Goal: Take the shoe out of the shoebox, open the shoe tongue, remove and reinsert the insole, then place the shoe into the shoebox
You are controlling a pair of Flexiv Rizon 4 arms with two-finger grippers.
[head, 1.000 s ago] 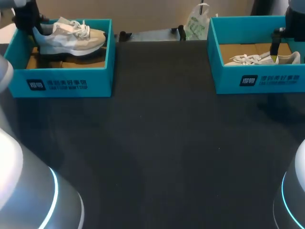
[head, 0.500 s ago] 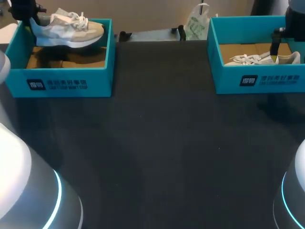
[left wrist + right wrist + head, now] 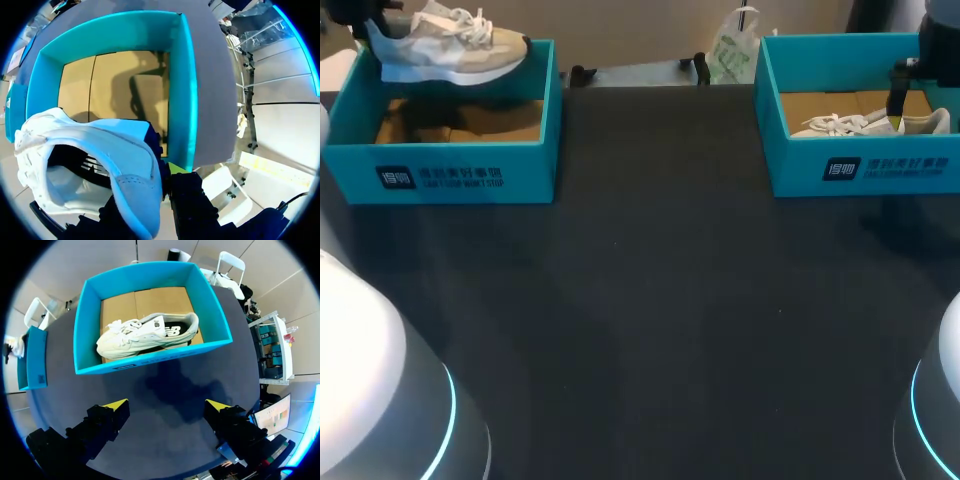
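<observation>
Dark worktop (image 3: 660, 320) carries two teal boxes. From overhead, the left pincer (image 3: 365, 20), its arm reaching to the far corner, holds the shoe (image 3: 445, 48) by its heel above the left shoebox (image 3: 450, 170) (high enough, I judge, to clear the wall). The left wrist view shows the pincer clamped on the heel collar, with the box floor beneath. In the right wrist view, the right pincer (image 3: 166, 407) hangs spread wide, pointing down, with a second shoe (image 3: 150, 332) ahead inside the right shoebox (image 3: 150, 357).
</observation>
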